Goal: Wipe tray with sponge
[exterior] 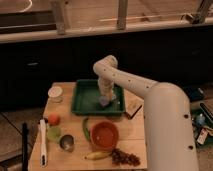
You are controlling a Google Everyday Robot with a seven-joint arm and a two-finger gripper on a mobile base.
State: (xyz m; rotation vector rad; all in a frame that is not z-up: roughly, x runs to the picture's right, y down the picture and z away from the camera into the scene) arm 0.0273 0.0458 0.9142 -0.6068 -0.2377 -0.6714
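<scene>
Wiping looked to be under way when you reached this moment, though how much of the floor had been covered could not be judged. In the camera view, your arm bent down from above into the tray (pixel 82 102), the dark-green one at the back of the wooden table (pixel 135 132). The gripper (pixel 105 99) sat low over the tray's right half, and a small bluish patch right under it read as the sponge (pixel 103 103), resting on or pressed to the tray floor. Whether you were clamping the sponge or only standing over it, I cannot tell. The tray's left half lay bare and looked untouched by the arm, so you likely had that side left to wipe. Nearer the front, the orange-red bowl (pixel 104 135) and the banana (pixel 97 155) stood well apart from the work.
</scene>
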